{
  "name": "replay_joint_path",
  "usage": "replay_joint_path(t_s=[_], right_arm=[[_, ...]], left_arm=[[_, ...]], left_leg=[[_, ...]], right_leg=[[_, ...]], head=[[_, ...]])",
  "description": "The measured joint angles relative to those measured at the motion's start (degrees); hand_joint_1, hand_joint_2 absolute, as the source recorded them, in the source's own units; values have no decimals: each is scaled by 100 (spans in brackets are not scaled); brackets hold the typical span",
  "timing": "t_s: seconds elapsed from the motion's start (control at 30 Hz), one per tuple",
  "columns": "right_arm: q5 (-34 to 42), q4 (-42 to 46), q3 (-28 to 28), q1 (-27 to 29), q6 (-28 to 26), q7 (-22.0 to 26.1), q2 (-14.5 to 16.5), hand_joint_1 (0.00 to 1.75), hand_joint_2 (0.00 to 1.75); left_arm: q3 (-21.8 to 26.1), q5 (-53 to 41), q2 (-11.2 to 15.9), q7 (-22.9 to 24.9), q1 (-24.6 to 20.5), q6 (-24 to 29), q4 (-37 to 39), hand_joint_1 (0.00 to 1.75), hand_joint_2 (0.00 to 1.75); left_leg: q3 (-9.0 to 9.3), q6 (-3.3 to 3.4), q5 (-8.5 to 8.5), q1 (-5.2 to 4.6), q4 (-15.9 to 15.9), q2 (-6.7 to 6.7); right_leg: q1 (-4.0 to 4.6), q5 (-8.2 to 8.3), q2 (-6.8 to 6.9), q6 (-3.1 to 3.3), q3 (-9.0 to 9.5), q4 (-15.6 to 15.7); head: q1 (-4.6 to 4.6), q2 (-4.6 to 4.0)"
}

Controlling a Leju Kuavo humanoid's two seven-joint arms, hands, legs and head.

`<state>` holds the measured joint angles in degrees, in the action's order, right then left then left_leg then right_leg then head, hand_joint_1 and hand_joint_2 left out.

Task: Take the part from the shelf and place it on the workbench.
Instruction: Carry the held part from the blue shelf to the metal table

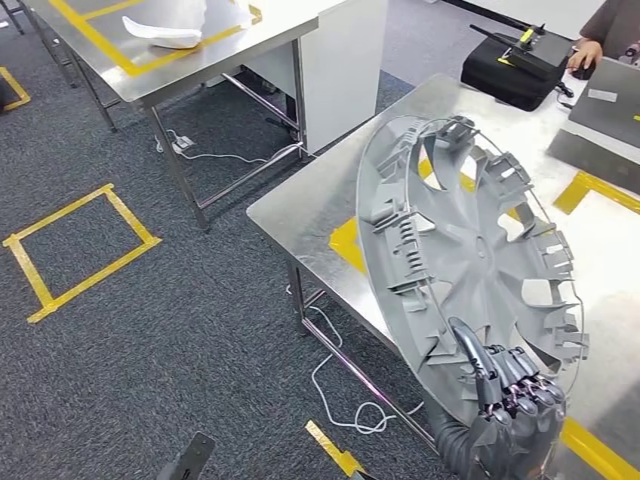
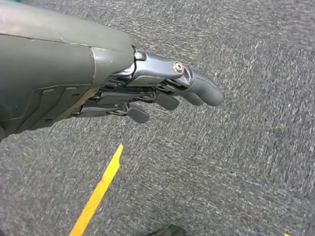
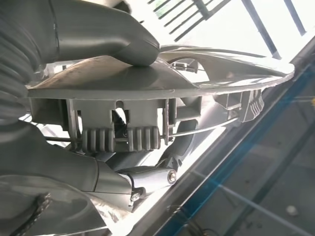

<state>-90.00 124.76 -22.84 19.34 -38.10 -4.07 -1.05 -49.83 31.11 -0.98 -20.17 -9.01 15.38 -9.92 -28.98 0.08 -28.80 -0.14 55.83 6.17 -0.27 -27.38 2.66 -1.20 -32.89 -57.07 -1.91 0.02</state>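
Dark grey carpet floor [image 1: 151, 330] marked with yellow tape, a yellow tape square [image 1: 79, 250] off to the left. Two steel benches: far bench [image 1: 226, 45] at top left carrying a white part [image 1: 162, 32] inside a yellow outline; near bench [image 1: 317, 200] at right, yellow tape strips on its top. White cable [image 1: 340, 385] looped on the floor under the near bench. At the far end of the near bench, a black bag [image 1: 513, 65] and a person's hand [image 1: 583, 55] beside it.

Grey hubcap [image 1: 468, 260] held upright and tilted over the near bench's front edge, inner ribbed side facing the camera, wire ring around its clips. Right hand [image 1: 513, 400] gripping the hubcap's lower rim, fingers [image 1: 472, 355] clenched on the inner face; in the right wrist view, thumb pressed on one side of the rim [image 3: 148, 78] and fingers on the other.

Left hand [image 2: 163, 83] hanging over the carpet near a yellow tape strip [image 2: 98, 191], fingers released, loosely bent, grasping nothing.
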Motion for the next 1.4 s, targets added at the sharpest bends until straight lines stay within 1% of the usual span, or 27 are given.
replay_joint_path(t_s=[0.03,0.1,0.17,0.2,0.23,0.27,0.3,0.33,0.4,0.47,0.53,0.57,0.63,0.67,0.73,0.77,0.8,0.83,0.9,0.97,1.07,1.13,1.2,1.27,1.3,1.33,1.4], right_arm=[[1,4,1,30,0,-5,-3,175,175],[2,32,14,112,0,0,-7,175,175],[2,80,39,220,0,6,-11,175,175],[2,105,60,281,0,3,-14,175,175],[2,134,86,351,0,-3,-21,175,175],[2,168,119,425,0,-8,-28,175,175],[3,199,152,494,0,-11,-35,175,175],[5,231,188,560,0,-13,-40,175,175],[7,281,248,653,0,-13,-44,175,175],[6,324,292,710,-1,-13,-50,175,175],[7,367,329,767,-1,-21,-55,175,175],[8,382,349,803,-2,-28,-61,175,175],[13,398,383,845,-1,-41,-75,175,175],[15,399,398,863,-2,-49,-85,175,175],[15,397,419,902,-2,-95,-103,175,175],[15,393,427,935,-2,-137,-118,175,175],[15,387,433,967,-1,-184,-138,175,175],[16,382,443,998,-1,-228,-160,175,175],[26,373,465,1032,0,-282,-197,175,175],[82,360,503,1052,0,-296,-223,175,175],[261,317,621,1128,0,-298,-273,175,175],[368,266,693,1159,-1,-283,-289,175,175],[524,163,773,1154,-1,-247,-303,175,175],[788,-14,907,1151,12,-242,-359,175,175],[968,-124,994,1149,38,-257,-407,175,175],[1159,-235,1088,1144,81,-271,-466,175,175],[1568,-449,1290,1121,272,-243,-594,175,175]], left_arm=[[0,-10,-1,-4,-6,1,0,0,175],[0,-35,-2,-12,-19,2,0,0,175],[-1,-53,-6,-27,-4,9,0,0,175],[-1,-58,-13,-36,15,15,0,0,175],[-2,-68,-24,-41,35,21,0,0,175],[-4,-82,-37,-44,49,25,0,0,175],[-6,-95,-50,-44,57,26,0,0,175],[-8,-105,-61,-44,58,27,0,0,175],[-12,-110,-68,-43,59,29,2,0,175],[-14,-112,-78,-40,54,34,4,0,175],[-16,-115,-111,-39,40,40,4,0,175],[-16,-118,-127,-39,32,46,4,0,175],[-18,-125,-154,-39,31,57,4,0,175],[-19,-127,-157,-39,41,61,4,0,175],[-22,-128,-170,-38,66,63,4,0,175],[-23,-128,-178,-38,71,64,4,0,175],[-23,-128,-186,-37,68,64,4,0,175],[-24,-128,-196,-37,61,64,4,0,175],[-24,-136,-210,-35,44,64,4,0,175],[-24,-156,-217,-23,31,64,4,0,175],[-24,-190,-232,3,8,64,4,0,175],[-24,-249,-239,10,-13,64,4,0,175],[-24,-340,-240,15,-14,50,4,0,175],[-24,-429,-247,30,2,18,4,0,175],[-25,-475,-256,41,3,-2,4,0,175],[-27,-519,-266,54,-4,-17,4,0,175],[-33,-587,-282,81,-35,-40,4,0,175]], left_leg=[[5,-29,-28,10,15,0],[-72,-81,-227,36,242,-191],[-354,-107,-617,55,919,-464],[-535,-108,-787,58,1326,-528],[-667,-102,-857,58,1612,-556],[-718,-88,-811,57,1703,-569],[-666,-65,-653,56,1562,-587],[-523,-31,-416,55,1219,-653],[-218,52,-65,59,491,-935],[-88,97,-12,56,159,-1096],[-71,108,-12,62,82,-989],[-66,121,14,73,50,-919],[-57,157,58,91,-8,-755],[-61,169,61,75,-10,-671],[-71,178,59,56,-6,-500],[-73,177,56,51,-4,-417],[-72,174,53,49,-2,-342],[-66,164,46,49,0,-270],[-54,127,24,34,10,-146],[-50,74,0,3,35,-52],[-38,-3,-26,-2,59,36],[-113,-60,-205,24,260,-188],[-394,-82,-586,41,912,-485],[-722,-66,-848,40,1629,-568],[-783,-49,-817,38,1743,-577],[-737,-25,-668,37,1621,-587],[-420,43,-227,32,895,-668]], right_leg=[[-8,8,-58,35,-7,0],[-31,30,-166,99,-12,12],[-39,47,-278,139,-19,17],[-34,53,-347,149,-24,16],[-29,57,-424,154,-26,14],[-24,59,-505,156,-26,11],[-21,62,-588,155,-25,8],[-19,67,-670,150,-22,4],[-20,81,-819,122,-34,-9],[-40,113,-951,58,-92,-20],[-62,152,-1058,-24,-161,-12],[-54,129,-990,-56,-203,-45],[-36,-111,-668,-100,-414,-424],[-31,-305,-473,-119,-579,-784],[-44,-593,-323,-155,-878,-1469],[-47,-610,-294,-167,-917,-1601],[-48,-525,-272,-173,-839,-1503],[-48,-363,-231,-170,-641,-1189],[-26,-108,-26,-143,-158,-389],[4,-52,108,-79,74,4],[8,-32,-24,14,54,19],[-15,-2,-130,77,38,29],[-24,18,-245,123,16,33],[-12,30,-388,143,1,32],[-5,35,-462,147,0,30],[2,38,-529,147,3,28],[9,45,-639,142,12,21]], head=[[-3,-1],[13,-1],[35,-1],[39,-1],[39,-1],[39,-1],[39,0],[39,0],[34,-1],[44,-1],[59,0],[50,0],[19,0],[4,0],[-2,0],[-2,-1],[-4,0],[-4,-1],[-5,-1],[5,-1],[14,-1],[22,0],[33,0],[34,-1],[34,-1],[33,-1],[34,-1]])
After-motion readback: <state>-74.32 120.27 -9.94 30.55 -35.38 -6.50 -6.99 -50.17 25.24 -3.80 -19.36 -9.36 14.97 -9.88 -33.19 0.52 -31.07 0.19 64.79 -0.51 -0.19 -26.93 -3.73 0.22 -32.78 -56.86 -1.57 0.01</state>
